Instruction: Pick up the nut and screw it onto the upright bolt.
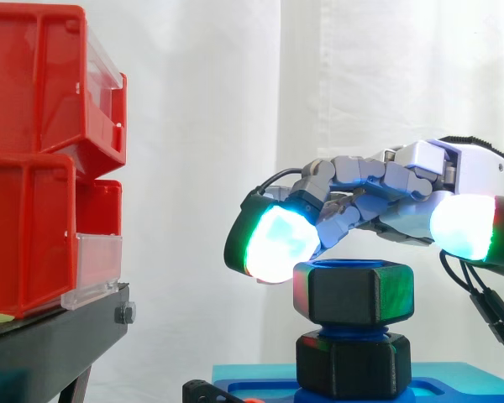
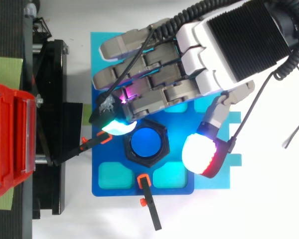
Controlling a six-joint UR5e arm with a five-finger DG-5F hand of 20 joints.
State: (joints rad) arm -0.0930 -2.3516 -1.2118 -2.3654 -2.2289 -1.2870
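The nut (image 1: 353,294) sits atop the upright bolt (image 2: 146,143). The hand (image 1: 378,180) hovers above it, spread and unclamped, with one pad (image 1: 277,243) at the nut's left edge and the thumb (image 1: 462,227) clear right. Best pinch opposite flats and turn level.

We see bright, even light washing the white curtain (image 1: 193,210), and the fingers' (image 1: 277,243) green and red glow reflected on the glossy black nut (image 1: 353,295).
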